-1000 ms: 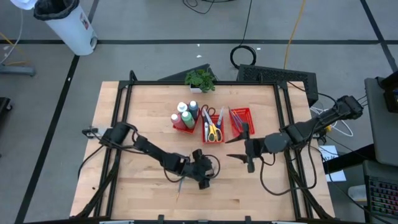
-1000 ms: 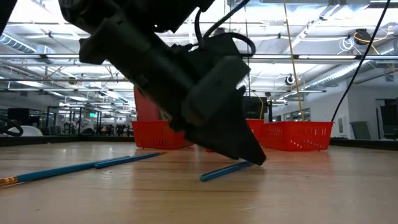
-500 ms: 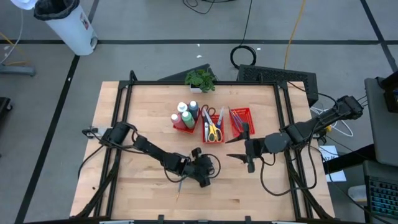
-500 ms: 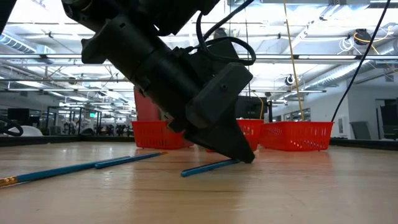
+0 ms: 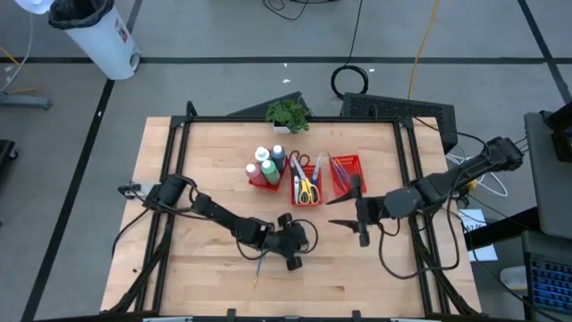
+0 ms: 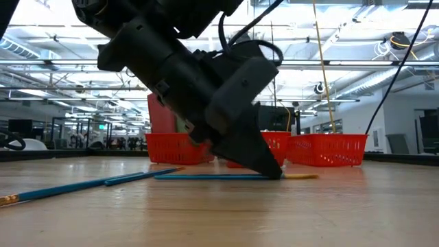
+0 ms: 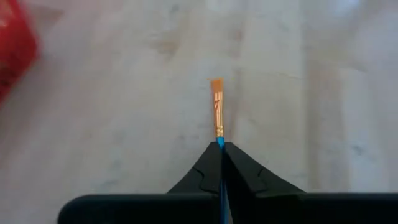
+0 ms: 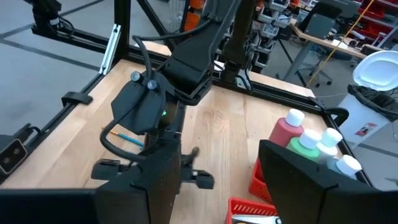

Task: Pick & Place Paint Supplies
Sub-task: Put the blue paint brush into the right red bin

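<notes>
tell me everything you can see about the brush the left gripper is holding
The thin blue-handled paintbrush has a copper-coloured ferrule and short orange bristles. The left gripper is shut on its handle just behind the ferrule, so the tip sticks out ahead of the fingers. In the low view it lies nearly level at the wooden table, its handle trailing back under the arm.

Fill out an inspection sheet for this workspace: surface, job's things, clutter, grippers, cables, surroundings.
Surface: wooden table in a black frame.
Job's things: paint bottles, scissors and brushes in the red trays; one brush in the left gripper, two loose brushes on the table.
Clutter: potted plant at the far edge.
Grippers: left gripper shut on the brush, low over the table; right gripper open, near the trays.
Cables: a black coil and a yellow lead on the floor.
Surroundings: white bin; no people seen.
</notes>
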Controlling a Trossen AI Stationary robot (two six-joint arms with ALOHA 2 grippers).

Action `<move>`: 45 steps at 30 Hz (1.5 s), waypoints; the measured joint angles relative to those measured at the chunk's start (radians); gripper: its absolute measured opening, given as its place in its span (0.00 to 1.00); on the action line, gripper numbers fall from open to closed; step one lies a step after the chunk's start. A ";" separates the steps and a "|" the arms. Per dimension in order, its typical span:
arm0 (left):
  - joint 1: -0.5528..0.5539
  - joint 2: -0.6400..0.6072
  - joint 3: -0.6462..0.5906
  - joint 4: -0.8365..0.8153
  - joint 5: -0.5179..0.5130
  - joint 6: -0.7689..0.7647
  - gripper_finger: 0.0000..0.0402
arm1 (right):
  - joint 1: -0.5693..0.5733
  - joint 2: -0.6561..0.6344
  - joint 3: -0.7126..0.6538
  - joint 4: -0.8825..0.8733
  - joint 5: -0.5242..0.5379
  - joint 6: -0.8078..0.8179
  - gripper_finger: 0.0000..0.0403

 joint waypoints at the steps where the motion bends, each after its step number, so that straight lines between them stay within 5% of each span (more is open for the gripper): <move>1: -0.002 -0.007 0.000 0.022 0.015 0.014 0.01 | 0.000 -0.012 0.000 -0.010 0.000 0.005 0.52; 10: -0.029 -0.169 -0.038 0.265 0.036 0.264 0.00 | 0.000 -0.121 0.000 -0.191 0.000 0.129 0.52; 17: 0.005 -0.312 -0.288 0.694 0.068 0.328 0.00 | 0.001 -0.139 -0.030 -0.229 -0.003 0.224 0.52; 24: 0.061 -0.340 -0.473 1.137 0.085 0.345 0.00 | -0.007 -0.123 -0.252 0.233 -0.005 0.125 0.52; 31: 0.074 -0.341 -0.449 1.132 0.116 0.379 0.00 | -0.067 0.045 -0.479 0.929 -0.132 0.153 0.52; 39: 0.074 -0.342 -0.441 1.110 0.112 0.391 0.00 | -0.107 0.277 -0.483 1.247 -0.269 0.203 0.52; 45: 0.075 -0.342 -0.441 1.103 0.093 0.391 0.00 | -0.106 0.368 -0.432 1.266 -0.268 0.199 0.52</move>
